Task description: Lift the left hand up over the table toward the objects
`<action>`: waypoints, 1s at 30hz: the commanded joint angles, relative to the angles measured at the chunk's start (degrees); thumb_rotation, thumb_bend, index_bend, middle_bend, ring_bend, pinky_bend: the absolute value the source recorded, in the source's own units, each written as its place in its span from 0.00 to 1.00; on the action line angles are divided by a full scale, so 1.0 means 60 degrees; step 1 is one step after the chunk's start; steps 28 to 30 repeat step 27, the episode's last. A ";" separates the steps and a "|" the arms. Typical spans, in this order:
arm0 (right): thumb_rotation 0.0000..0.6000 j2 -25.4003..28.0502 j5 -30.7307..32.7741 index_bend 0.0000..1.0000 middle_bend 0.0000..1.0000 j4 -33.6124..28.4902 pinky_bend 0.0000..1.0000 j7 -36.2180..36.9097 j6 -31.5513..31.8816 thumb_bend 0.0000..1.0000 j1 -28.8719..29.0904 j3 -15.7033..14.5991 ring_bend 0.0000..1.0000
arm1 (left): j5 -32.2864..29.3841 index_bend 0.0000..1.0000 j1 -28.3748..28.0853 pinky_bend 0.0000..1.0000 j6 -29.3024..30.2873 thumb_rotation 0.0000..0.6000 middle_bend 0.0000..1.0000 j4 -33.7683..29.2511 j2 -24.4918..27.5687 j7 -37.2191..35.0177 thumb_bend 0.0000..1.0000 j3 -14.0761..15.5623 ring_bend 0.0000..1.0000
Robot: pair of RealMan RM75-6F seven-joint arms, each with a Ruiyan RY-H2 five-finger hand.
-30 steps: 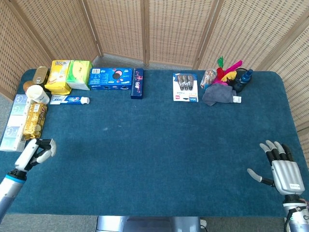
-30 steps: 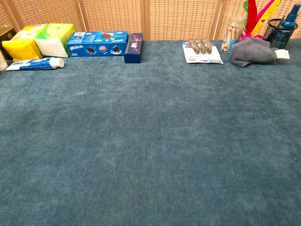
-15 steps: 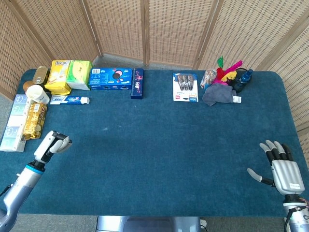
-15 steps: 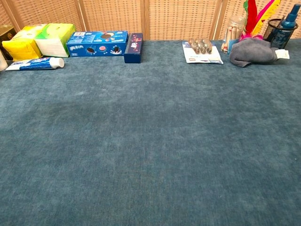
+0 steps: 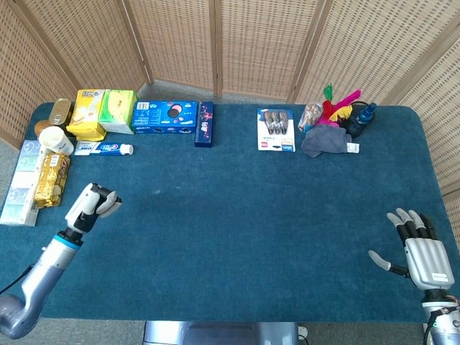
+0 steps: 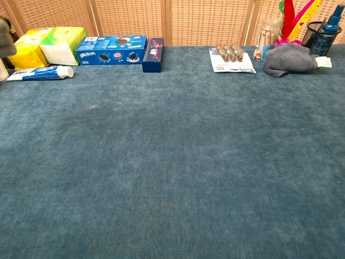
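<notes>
hovering left hand, curled and empty

hovering over the blue table [image 5: 237, 215] near its left edge, the left hand [image 5: 92, 207] has its fingers curled in with nothing in them; it touches no object. in the chest view only a blurred sliver of it shows at the upper left corner [image 6: 4, 36]. the right hand [image 5: 419, 251] sits at the table's near right corner, fingers spread apart and flat, holding nothing.

the objects lie along the far and left edges. just up-left of the left hand: one gold packet [image 5: 50, 180], one long pale box [image 5: 21, 183], one white cup [image 5: 54, 139] and one round tin [image 5: 60, 111]. along the back row: one toothpaste tube [image 5: 104, 149], one yellow pack [image 5: 87, 113], one green tissue pack [image 5: 118, 110], one blue cookie box [image 5: 164, 116] and one small dark blue box [image 5: 205, 123] standing just beside it. well apart to the right: one blister card [image 5: 276, 129], one grey plush toy, one clear jar [image 5: 310, 115], and one black mesh cup [image 5: 356, 123] with a blue bottle in it, bright feathers [image 5: 338, 100] rising behind the plush toy.
</notes>
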 commanded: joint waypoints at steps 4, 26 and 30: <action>0.00 -0.0008 0.0014 0.12 0.06 -0.0021 0.01 -0.0056 -0.0026 0.00 0.0012 -0.0005 0.00 | 0.0030 1.00 -0.0566 1.00 -0.0347 0.00 1.00 0.0013 -0.0330 -0.0491 0.00 -0.0296 1.00; 0.00 0.0032 0.0223 0.12 0.06 -0.0009 0.01 -0.0007 -0.0186 0.00 0.0064 0.0050 0.00 | -0.0179 1.00 -0.3030 1.00 -0.3194 0.00 1.00 -0.0701 -0.0884 0.0300 0.00 -0.0644 1.00; 0.00 0.0032 0.0237 0.12 0.06 -0.0011 0.01 -0.0001 -0.0193 0.00 0.0062 0.0047 0.00 | -0.0210 1.00 -0.3126 1.00 -0.3262 0.00 1.00 -0.0670 -0.0962 0.0301 0.00 -0.0674 1.00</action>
